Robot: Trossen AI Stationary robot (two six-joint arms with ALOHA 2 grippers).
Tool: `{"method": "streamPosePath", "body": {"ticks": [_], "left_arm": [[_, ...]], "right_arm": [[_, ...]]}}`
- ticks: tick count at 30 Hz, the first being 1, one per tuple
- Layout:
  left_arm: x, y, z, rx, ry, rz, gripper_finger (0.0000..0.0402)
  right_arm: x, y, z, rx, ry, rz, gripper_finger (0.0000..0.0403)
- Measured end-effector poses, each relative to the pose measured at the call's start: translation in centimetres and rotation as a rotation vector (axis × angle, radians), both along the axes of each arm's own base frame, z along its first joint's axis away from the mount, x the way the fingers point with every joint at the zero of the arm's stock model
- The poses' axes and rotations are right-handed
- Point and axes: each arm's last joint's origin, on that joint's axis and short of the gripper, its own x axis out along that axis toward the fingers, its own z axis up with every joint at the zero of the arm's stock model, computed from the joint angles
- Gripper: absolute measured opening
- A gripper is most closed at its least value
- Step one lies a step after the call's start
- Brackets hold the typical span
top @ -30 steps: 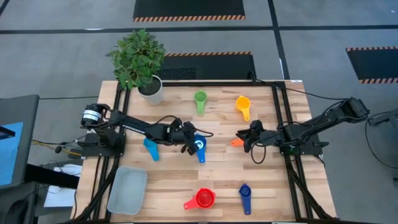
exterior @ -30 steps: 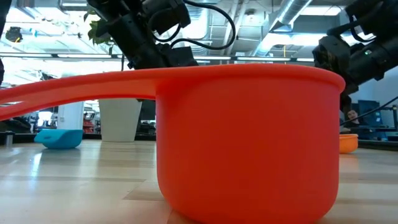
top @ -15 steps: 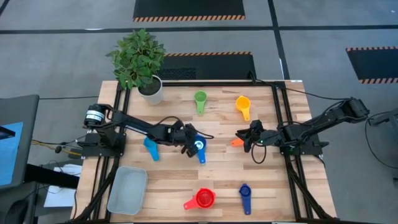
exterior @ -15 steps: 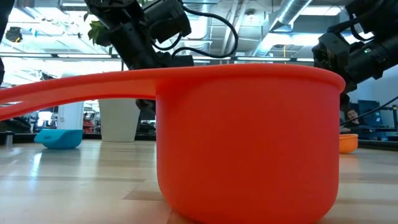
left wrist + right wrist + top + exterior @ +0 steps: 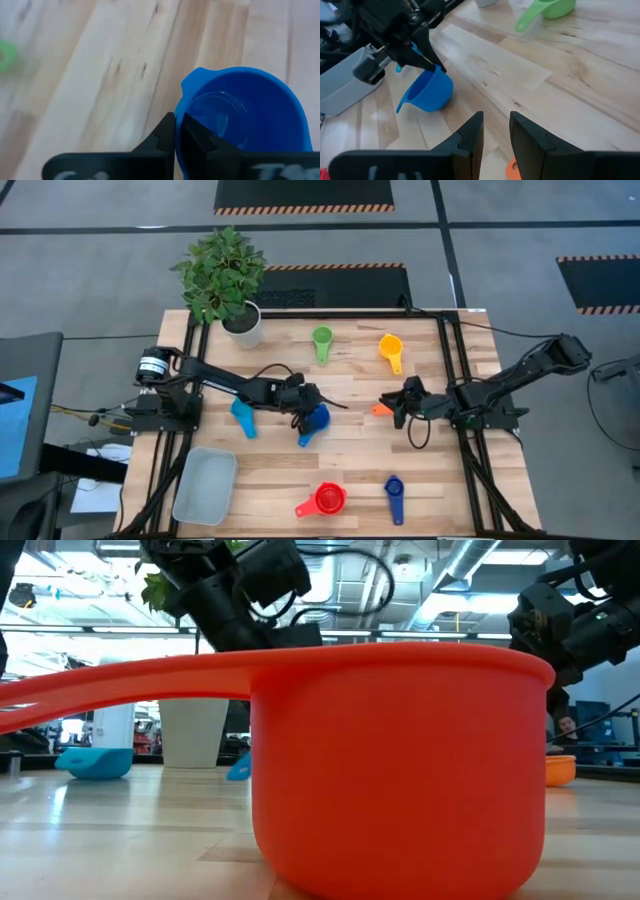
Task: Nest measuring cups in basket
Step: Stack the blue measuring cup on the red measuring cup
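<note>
1. Measuring cups, near edge of table: red cup [image 5: 327,500] & dark blue cup [image 5: 394,493] lie at the front; basket [image 5: 205,485] sits at front-left corner w/ no cup visible in it.
2. Mid-table: left gripper [image 5: 305,414], arm stretched low across the boards, is clamped on the rim of blue cup [image 5: 312,422], cup tipped & raised off the wood. Light blue cup [image 5: 242,418] lies just left of it.
3. Right gripper [image 5: 391,406] reaches in low from the right, fingers slightly apart, holding nothing, orange cup [image 5: 380,409] just at its tips.
4. Far side: green cup [image 5: 322,340] & yellow cup [image 5: 391,349] near the back edge.
</note>
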Motion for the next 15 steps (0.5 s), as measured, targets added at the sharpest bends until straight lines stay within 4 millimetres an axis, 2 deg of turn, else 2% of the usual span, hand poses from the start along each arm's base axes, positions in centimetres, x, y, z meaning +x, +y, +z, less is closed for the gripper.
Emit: {"method": "streamPosePath", "body": {"ticks": [7,12,15], "left_arm": [[0.2,-1.0,4.0,0.045,-0.097,-0.248,0.0001],[0.1,-3.3,6.9,0.058,-0.177,-0.499,0.0001],[0.0,-5.1,8.2,0.075,-0.213,-0.587,0.0001]], "right_arm": [[-0.4,1.0,0.0,-0.001,-0.024,-0.009,0.0119],[-0.7,1.6,0.1,-0.011,-0.049,-0.036,0.0119],[-0.7,1.8,0.2,-0.009,-0.055,-0.029,0.0119]]}}
